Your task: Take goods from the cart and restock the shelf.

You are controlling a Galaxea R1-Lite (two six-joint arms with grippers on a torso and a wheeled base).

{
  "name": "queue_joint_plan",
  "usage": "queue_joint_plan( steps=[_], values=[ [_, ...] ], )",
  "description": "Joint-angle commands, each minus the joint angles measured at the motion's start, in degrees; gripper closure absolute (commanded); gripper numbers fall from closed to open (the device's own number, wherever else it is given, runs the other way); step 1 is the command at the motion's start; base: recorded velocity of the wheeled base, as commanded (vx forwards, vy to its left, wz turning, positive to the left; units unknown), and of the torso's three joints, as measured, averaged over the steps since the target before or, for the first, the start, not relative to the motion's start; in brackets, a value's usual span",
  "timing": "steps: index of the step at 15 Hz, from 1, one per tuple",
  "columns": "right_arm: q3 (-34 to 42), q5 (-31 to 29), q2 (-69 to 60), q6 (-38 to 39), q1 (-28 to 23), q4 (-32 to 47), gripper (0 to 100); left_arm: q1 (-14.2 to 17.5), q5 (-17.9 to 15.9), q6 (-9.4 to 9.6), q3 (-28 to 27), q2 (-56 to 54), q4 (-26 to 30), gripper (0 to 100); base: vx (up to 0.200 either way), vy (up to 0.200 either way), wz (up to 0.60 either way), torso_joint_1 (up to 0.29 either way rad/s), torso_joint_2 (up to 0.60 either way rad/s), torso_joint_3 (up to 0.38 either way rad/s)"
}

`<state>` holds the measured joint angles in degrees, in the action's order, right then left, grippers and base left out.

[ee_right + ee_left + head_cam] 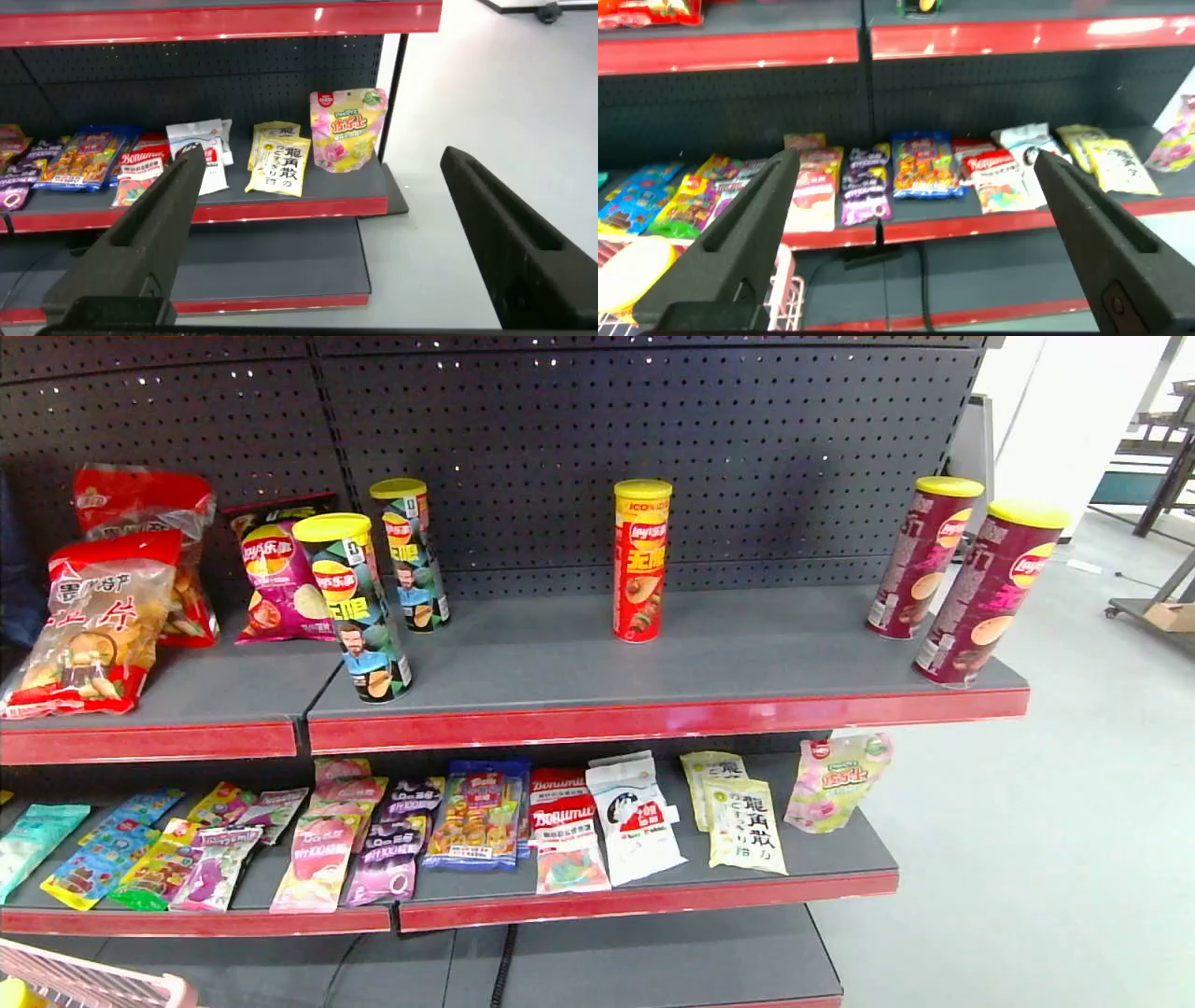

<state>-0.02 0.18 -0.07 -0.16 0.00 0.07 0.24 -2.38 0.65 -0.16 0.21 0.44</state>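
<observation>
The cart (103, 980) shows as a pink rim in the lower left corner of the head view, and something yellow (11, 995) sits at its edge (what it is cannot be told). The left gripper (917, 157) is empty, its two black fingers (738, 238) spread wide, with the cart rim beside one finger, and it faces the lower shelf (999, 222). The right gripper (324, 154) is likewise empty and spread wide. It faces the right end of the same board, where a pink-green pouch (348, 129) stands upright beside two yellow packets (282, 161). In the head view the upper shelf (653, 719) runs across the middle of the frame with a red front edge. Left of centre on it stand two dark cans (359, 607) with yellow lids, one near the front edge and one behind it. A red can (640, 560) stands alone at centre, and two maroon cans (990, 593) stand at the right end, the nearer one just at the front corner. At the upper left lie red snack bags (89, 625), and a purple chip bag (280, 574) stands at the back by the pegboard (747, 448). Lower in the frame, the lower shelf carries flat candy packets (317, 849) lying side by side from the left edge to right of centre. Grey floor (1027, 859) lies at the right side.
</observation>
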Motion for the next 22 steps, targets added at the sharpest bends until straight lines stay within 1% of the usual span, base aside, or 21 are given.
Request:
queue_joint_plan(
  steps=[1,13,18,22],
  values=[
    [0.02,-0.01,0.07,-0.02,0.00,0.01,0,0.02,0.00,0.06,-0.02,-0.03,0.00,0,0.000,0.000,0.60,0.017,0.00,0.007],
    [0.02,0.08,0.07,0.16,0.00,0.01,0,0.02,0.09,0.06,0.07,0.06,0.00,0,0.000,0.000,0.60,0.004,0.00,0.003],
    [0.02,-0.09,0.07,0.16,0.00,0.01,0,0.02,0.18,0.06,0.07,0.06,0.00,0,0.000,0.000,0.00,0.000,0.00,0.000],
    [0.02,-0.09,0.07,0.25,0.00,0.01,0,0.02,0.09,0.06,0.07,0.06,0.00,0,0.000,0.000,0.00,-0.134,0.34,0.199]
  ],
)
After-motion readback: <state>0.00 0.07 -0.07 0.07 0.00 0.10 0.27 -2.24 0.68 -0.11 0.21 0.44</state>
